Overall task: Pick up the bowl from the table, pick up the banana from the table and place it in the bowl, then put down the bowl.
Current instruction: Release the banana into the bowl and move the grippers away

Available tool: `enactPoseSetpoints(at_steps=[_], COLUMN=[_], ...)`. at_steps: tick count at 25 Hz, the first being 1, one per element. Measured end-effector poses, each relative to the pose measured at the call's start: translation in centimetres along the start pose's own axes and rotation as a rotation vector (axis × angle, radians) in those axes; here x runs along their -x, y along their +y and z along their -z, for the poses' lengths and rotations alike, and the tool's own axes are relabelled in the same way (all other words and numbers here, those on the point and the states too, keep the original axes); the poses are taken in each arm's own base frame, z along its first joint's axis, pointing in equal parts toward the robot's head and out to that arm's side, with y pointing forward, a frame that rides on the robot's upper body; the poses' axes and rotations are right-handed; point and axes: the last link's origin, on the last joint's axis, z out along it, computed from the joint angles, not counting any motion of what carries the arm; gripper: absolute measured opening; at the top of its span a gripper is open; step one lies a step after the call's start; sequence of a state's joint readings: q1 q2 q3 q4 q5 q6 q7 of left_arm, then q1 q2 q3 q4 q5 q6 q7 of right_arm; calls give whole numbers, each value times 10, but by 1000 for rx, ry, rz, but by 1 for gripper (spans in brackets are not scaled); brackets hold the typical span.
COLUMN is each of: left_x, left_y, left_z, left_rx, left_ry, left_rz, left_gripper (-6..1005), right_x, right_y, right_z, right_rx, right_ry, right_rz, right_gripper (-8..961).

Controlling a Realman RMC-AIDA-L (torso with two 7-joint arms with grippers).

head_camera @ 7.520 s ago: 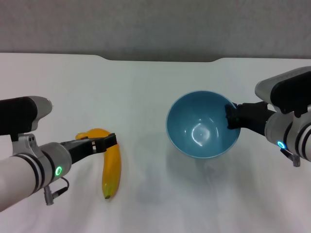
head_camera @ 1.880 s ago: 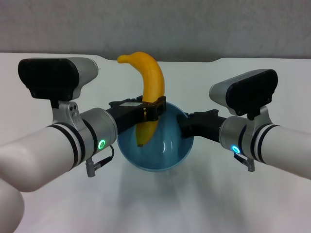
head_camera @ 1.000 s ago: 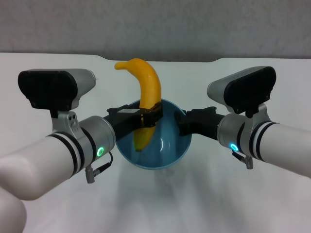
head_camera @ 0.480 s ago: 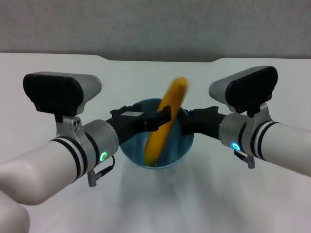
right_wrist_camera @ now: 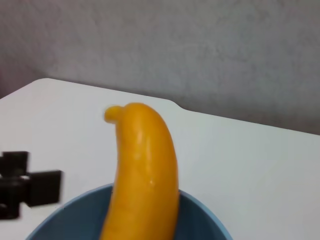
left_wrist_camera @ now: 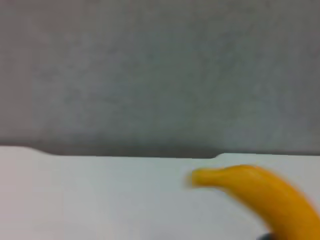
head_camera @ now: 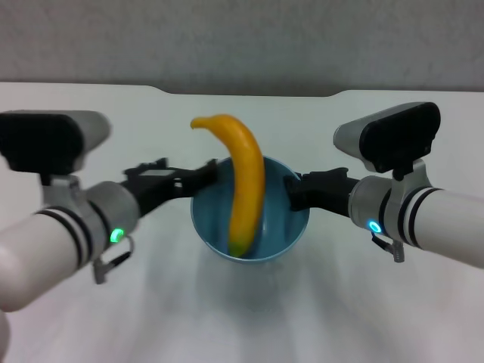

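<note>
Banana (head_camera: 243, 189) standing on end inside the bowl (head_camera: 291, 234), top poking above the rim. Right gripper (head_camera: 296, 193) clamped on the bowl's rim, held above the table (head_camera: 423, 318). Left gripper (head_camera: 210, 172) spread open beside the bowl, empty. Next, likely: lower bowl gently, keeping it level.

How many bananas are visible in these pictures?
1. The banana stands on end in the bowl, which the right hand holds at its rim; I see no other bananas.

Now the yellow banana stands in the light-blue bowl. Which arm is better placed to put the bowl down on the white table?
The right. The right gripper grips the rim of the light-blue bowl holding the yellow banana. The left gripper, beside the rim, holds nothing. White table lies below.
</note>
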State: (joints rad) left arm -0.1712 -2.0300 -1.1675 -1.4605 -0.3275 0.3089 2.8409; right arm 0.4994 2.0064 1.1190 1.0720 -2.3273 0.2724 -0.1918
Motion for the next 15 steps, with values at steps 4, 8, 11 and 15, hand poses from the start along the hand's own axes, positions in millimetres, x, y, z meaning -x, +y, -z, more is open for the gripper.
enactPoseSetpoints(at_steps=[4, 8, 11, 15], left_x=[-1, 2, 6, 9], left_y=[-34, -50, -61, -70], left_z=[6, 8, 10, 13], left_rx=[-104, -150, -181, -205], left_ry=[-24, -39, -49, -52], left_rz=[44, 66, 81, 96], left_gripper=[905, 904, 904, 901], right_x=[5, 12, 15, 15], right_y=[-6, -9, -8, -11], right_z=[1, -1, -5, -12], right_rx=[-2, 7, 21, 39], right_ry=[36, 66, 92, 147], right_rz=[-25, -63, -88, -113], right_gripper=[41, 40, 39, 39])
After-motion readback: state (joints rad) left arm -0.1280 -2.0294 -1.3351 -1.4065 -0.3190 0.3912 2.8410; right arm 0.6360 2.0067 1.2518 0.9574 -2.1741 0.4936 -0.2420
